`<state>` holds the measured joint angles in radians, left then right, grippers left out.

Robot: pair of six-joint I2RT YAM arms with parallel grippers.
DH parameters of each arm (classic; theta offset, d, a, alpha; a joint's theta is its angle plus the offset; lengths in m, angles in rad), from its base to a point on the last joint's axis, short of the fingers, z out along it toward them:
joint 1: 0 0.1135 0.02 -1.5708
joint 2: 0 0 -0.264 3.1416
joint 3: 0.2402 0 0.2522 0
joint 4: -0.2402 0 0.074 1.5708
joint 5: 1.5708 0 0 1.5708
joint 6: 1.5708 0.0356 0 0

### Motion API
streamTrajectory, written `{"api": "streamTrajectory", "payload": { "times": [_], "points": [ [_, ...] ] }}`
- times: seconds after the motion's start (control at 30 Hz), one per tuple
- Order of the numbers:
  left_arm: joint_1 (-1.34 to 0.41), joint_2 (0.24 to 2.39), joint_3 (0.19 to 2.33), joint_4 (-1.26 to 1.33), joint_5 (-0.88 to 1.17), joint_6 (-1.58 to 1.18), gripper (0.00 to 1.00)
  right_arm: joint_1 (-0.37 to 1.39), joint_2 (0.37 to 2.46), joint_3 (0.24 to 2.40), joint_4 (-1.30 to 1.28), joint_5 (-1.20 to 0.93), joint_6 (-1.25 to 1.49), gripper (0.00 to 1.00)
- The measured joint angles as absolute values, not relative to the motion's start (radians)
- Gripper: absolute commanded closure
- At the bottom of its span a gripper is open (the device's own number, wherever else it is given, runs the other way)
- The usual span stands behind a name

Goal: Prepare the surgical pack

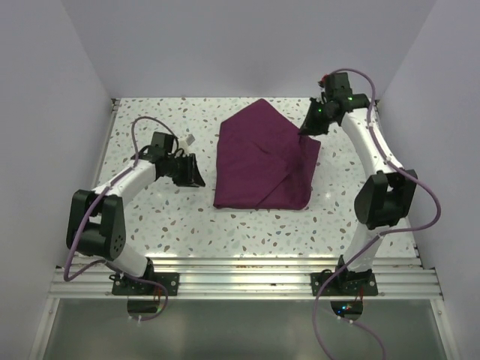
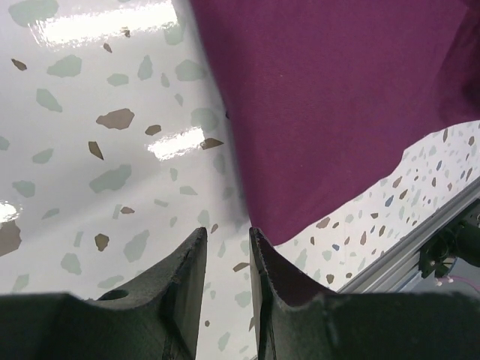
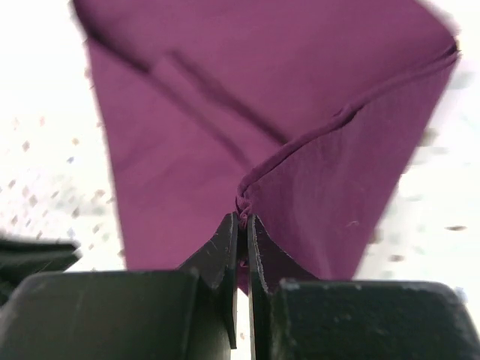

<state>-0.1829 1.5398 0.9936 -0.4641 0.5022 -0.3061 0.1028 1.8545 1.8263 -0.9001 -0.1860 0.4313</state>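
Note:
The surgical pack is a plum-purple cloth lying partly folded in the middle of the speckled table, with a point toward the back. No metal tray, instruments or gauze show. My right gripper is shut on a bunched corner of the cloth at its right back edge and holds that flap raised; in the right wrist view the fabric is pinched at the fingertips. My left gripper sits just left of the cloth's left edge. Its jaws stand slightly apart and empty, beside the cloth.
A small white piece behind the left gripper's fingers is part of the gripper. An aluminium rail runs along the near edge and also shows in the left wrist view. White walls close in the left, right and back.

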Motion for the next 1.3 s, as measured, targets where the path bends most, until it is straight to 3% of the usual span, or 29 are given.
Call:
{"api": "streamTrajectory", "payload": {
  "times": [0.43,0.77,1.3],
  "points": [
    [-0.184,1.793,1.091,-0.444,0.527,-0.366,0.69,0.464,2.013,1.983,-0.887,-0.231,0.522,1.00],
    [-0.189,1.837,1.125,-0.425,0.554,-0.410,0.69,0.505,2.120,2.129,-0.876,-0.255,0.566,1.00],
    [-0.213,1.893,1.166,-0.421,0.572,-0.434,0.69,0.589,2.125,2.130,-0.844,-0.336,0.585,1.00]
  ]
}}
